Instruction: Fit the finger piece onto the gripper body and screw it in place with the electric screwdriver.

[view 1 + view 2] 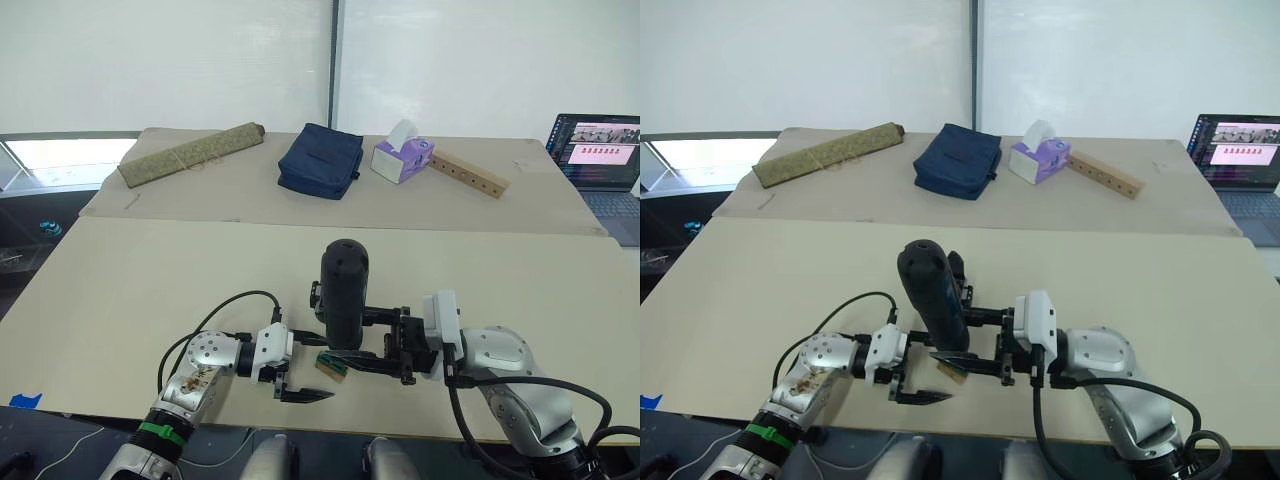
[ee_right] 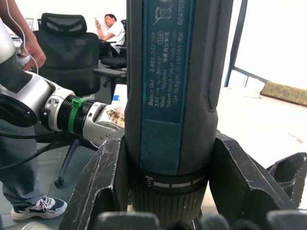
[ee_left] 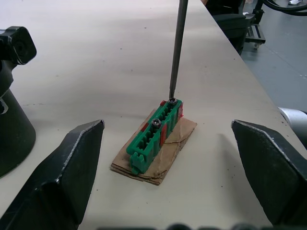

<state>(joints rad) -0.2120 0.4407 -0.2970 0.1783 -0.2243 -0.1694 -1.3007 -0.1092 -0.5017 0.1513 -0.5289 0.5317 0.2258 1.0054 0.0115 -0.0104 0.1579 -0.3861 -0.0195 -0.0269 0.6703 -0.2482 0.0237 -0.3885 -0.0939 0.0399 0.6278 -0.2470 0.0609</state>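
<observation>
My right gripper (image 1: 350,340) is shut on the electric screwdriver (image 1: 344,290), a thick black cylinder held upright near the table's front edge. Its thin metal bit (image 3: 177,48) points down, with the tip resting on a screw at the end of a small green-topped tan block (image 3: 153,136). My left gripper (image 1: 312,368) is open, its fingers (image 3: 62,177) spread wide on either side of that block without touching it. A small black blocky part, apparently the gripper body (image 1: 314,295), peeks out just behind the screwdriver and is mostly hidden. The finger piece is on it.
On the far table lie a rolled mat (image 1: 190,152), a navy pouch (image 1: 320,160), a tissue box (image 1: 402,158) and a wooden bar (image 1: 468,173). A laptop (image 1: 600,150) stands at the far right. A person (image 2: 112,31) sits on an office chair beyond the table.
</observation>
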